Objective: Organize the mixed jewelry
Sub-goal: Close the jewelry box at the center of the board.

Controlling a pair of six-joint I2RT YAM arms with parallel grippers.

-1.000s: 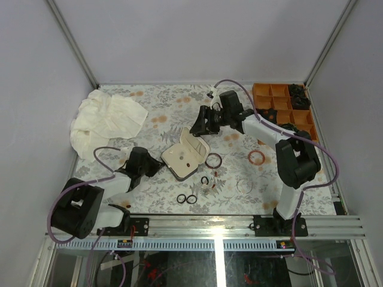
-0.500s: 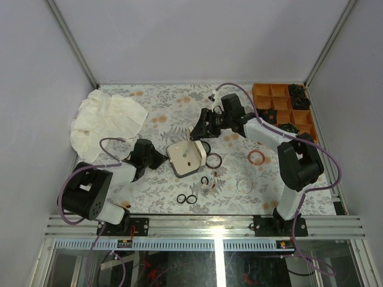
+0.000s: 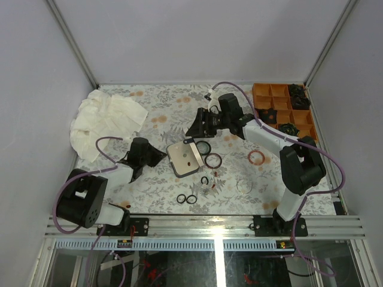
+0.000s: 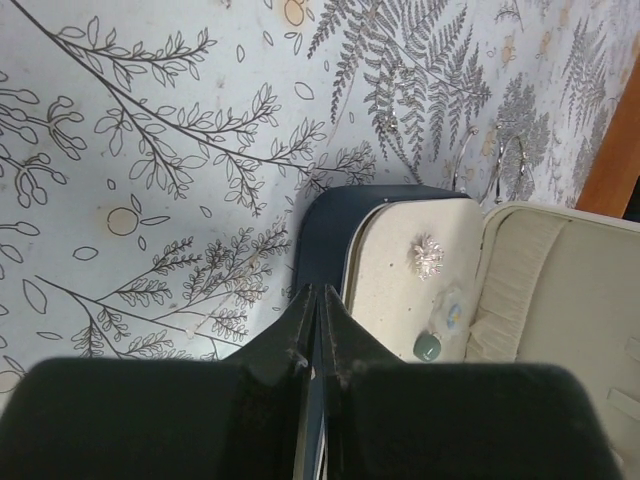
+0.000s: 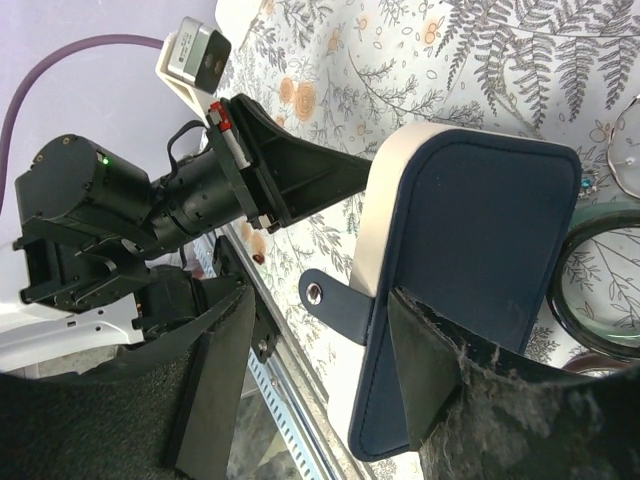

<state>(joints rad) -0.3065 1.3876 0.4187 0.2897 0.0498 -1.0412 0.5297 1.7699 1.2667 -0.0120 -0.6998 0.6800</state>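
Note:
The navy case (image 3: 184, 159) lies mid-table with its lid standing about upright. My right gripper (image 3: 193, 130) is open, with one finger (image 5: 428, 372) against the lid's navy outside (image 5: 480, 250) and the clasp tab (image 5: 335, 300) between the jaws. My left gripper (image 3: 160, 156) is shut at the case's left rim. Inside the case lie a silver piece (image 4: 428, 255) and a green bead (image 4: 428, 346). Reddish-brown bangles (image 3: 213, 160) (image 3: 257, 157), two black rings (image 3: 186, 199), red beads (image 3: 213, 175) and a wire hoop (image 3: 244, 185) lie loose on the cloth.
An orange divided tray (image 3: 269, 103) with black rosettes stands at the back right. A crumpled white cloth (image 3: 105, 119) lies at the back left. A dark bangle (image 5: 600, 290) lies right beside the case. The metal rail (image 3: 209, 226) runs along the near edge.
My right gripper has swung the case lid from leaning back to about upright. The case has slid a little to the right, and my left gripper has followed it.

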